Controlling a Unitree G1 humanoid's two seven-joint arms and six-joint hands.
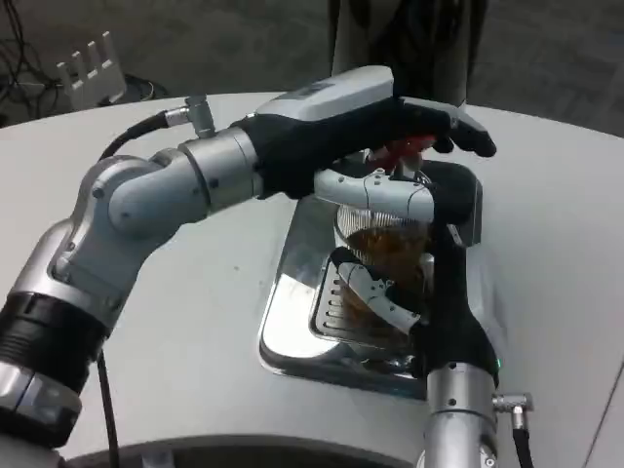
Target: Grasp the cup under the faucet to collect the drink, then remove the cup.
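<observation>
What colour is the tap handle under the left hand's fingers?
Red, in the head view: the tap handle peeks out beneath the left hand, above the cup.

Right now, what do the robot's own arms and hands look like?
Both forearms are silver metal cylinders with black bands and black cables plugged into silver connectors. The left hand has a white back and black fingers; the right hand is mostly black, with white finger segments.

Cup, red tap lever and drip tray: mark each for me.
cup (pixel 390 249): head view, on its clear wall over the brown drink.
red tap lever (pixel 405 151): head view, on the red part under the left hand's fingers.
drip tray (pixel 292 336): head view, on its shiny left rim.
</observation>
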